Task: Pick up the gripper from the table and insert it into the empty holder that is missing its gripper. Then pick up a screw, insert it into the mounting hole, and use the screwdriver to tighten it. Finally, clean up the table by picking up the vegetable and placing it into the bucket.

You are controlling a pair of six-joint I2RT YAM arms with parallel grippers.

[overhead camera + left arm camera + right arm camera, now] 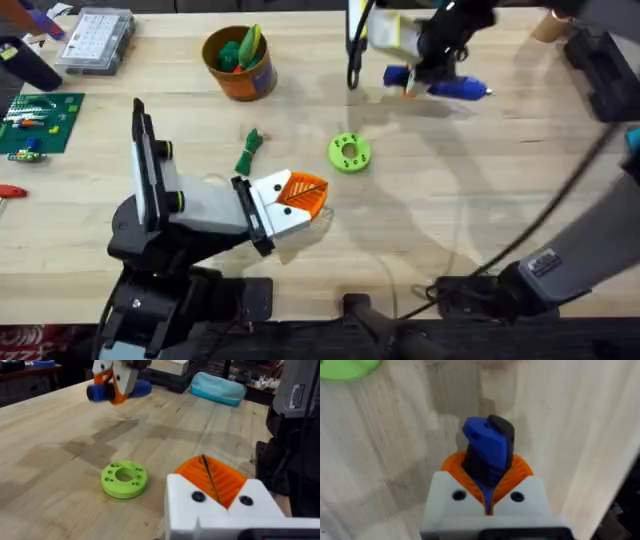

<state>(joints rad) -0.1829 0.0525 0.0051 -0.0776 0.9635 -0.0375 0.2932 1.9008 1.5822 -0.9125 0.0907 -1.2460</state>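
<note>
**Blue screwdriver in the right gripper, lifted over the far side of the table**

Wood grain runs across the whole table (480,190), and I read it from left to right. At the far left-centre sits the bucket (240,62), with green items already poking out of it. Nearer me the vegetable (248,150) lies flat on the bare wood, still to be cleared away. Just beside it my left gripper (300,196) rests low over the table, its orange pads pressed together with nothing between them. A lime-green disc (349,152) lies just beyond it, apart from both.

Further right, at the far edge, my right gripper (487,490) is clamped on the screwdriver (487,447); in the left wrist view it hangs clear of the surface, casting a shadow below. The wrist camera shows the blue body seated deep between the pads.

I judge this to be the screwdriver step. To do it well, I should keep the grip firm so the tool cannot twist, line the bit squarely with the screw before descending, and come down slowly. I cannot make out the holder or the screw from here, so I would confirm their position first.
</note>
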